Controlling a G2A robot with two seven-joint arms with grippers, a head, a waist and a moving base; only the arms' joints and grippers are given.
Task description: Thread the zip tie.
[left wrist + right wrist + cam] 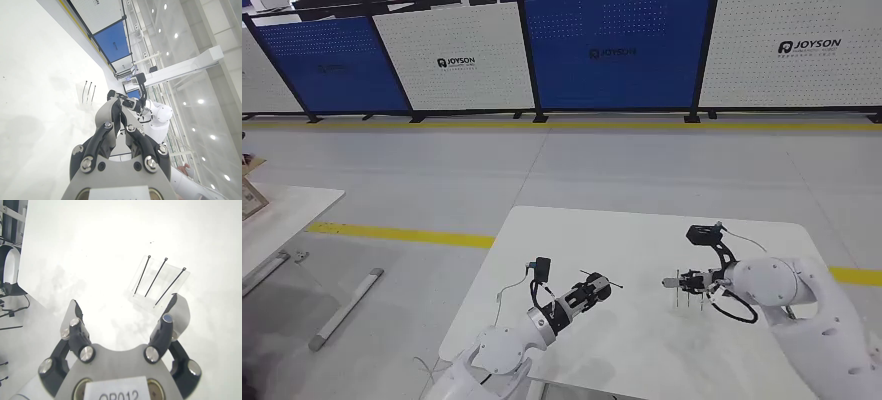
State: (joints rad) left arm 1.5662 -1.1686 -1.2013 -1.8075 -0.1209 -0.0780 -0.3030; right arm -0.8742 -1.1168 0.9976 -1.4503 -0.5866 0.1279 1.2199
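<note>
A: Three ties (155, 277) lie side by side on a clear sheet (149, 275), on the table's (572, 230) right half, away from its edges. The right claw (125, 299) hangs just beside them, released.

B: And the left claw (117, 103)?

A: Clenched, over the table's left half, on a fourth tie (604, 279) (a thin black strip poking out at its tip).

B: How would such a tie handle?

A: Likely feather-light, springy and slick. Its tail would whip if gripped far back, so the robot should probably pinch it close to the tip to steer it. It should hold the head just behind the eye, leaving the slot free.
</note>
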